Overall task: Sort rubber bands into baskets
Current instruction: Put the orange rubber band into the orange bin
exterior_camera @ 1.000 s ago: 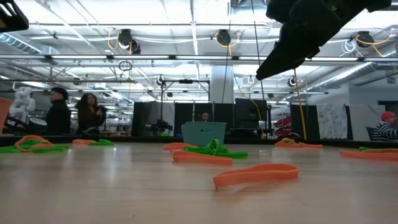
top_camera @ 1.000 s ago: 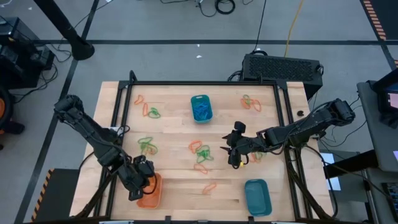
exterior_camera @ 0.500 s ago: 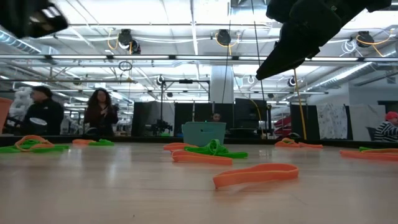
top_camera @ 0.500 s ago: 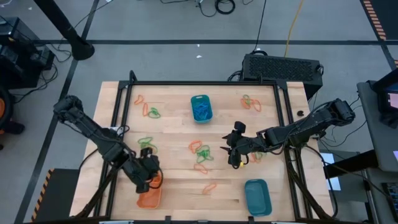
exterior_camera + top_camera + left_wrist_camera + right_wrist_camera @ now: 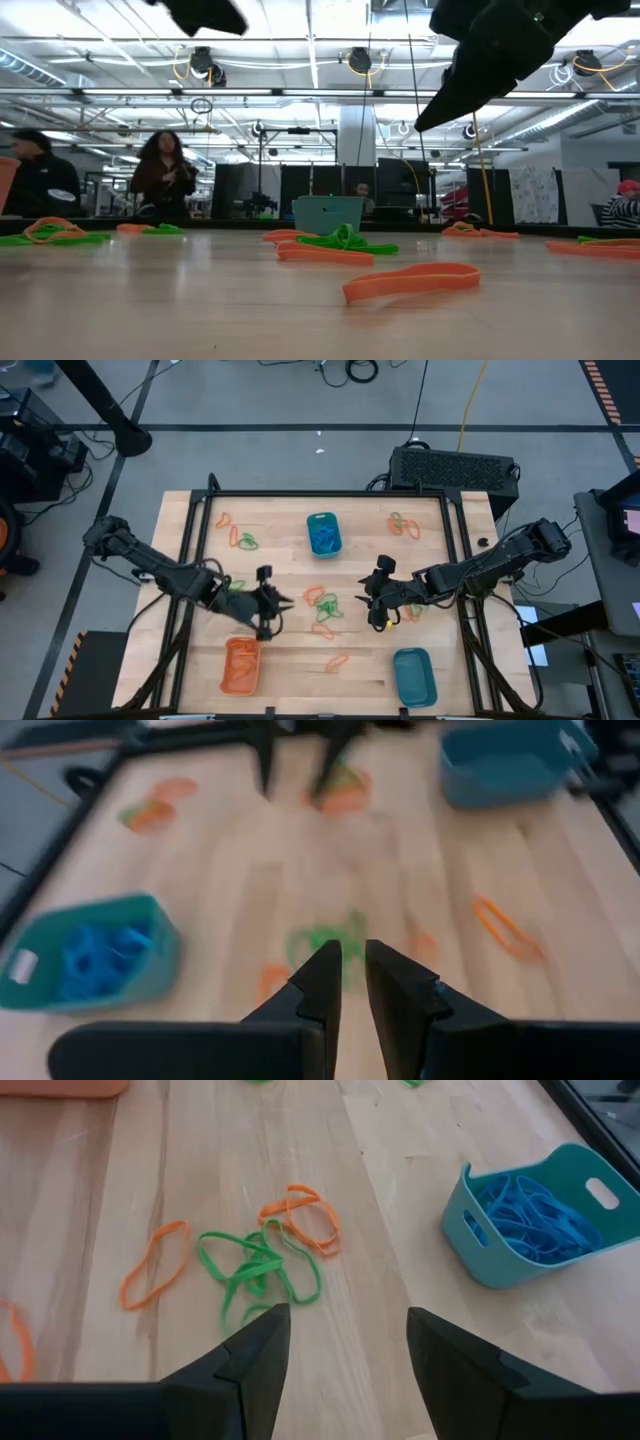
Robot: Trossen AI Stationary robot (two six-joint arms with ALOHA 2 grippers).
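Pale wood table (image 5: 290,660) carries everything; positions below are given relative to the orange basket (image 5: 240,665) at its near left edge. Left gripper (image 5: 268,608) is no longer over that basket: a second ago it sat directly above it, now it has swung away toward the table centre, just beyond the basket and heading for the mixed orange-and-green rubber bands (image 5: 322,603) farther right. Its fingers (image 5: 318,982) stand nearly together with only a narrow slit, nothing visible between them. Judgement: a drop into the orange basket is likely finished and the arm is travelling to the next pick. Right gripper (image 5: 378,610) is well to the right of the basket, beyond the central cluster, unchanged across the frames, jaws spread wide and empty, hovering above the green and orange loops. Teal basket with blue bands (image 5: 322,533) sits far across the table; the second teal basket (image 5: 414,674) lies along the same near edge, apparently empty. Loose bands remain scattered; sorting is clearly unfinished.
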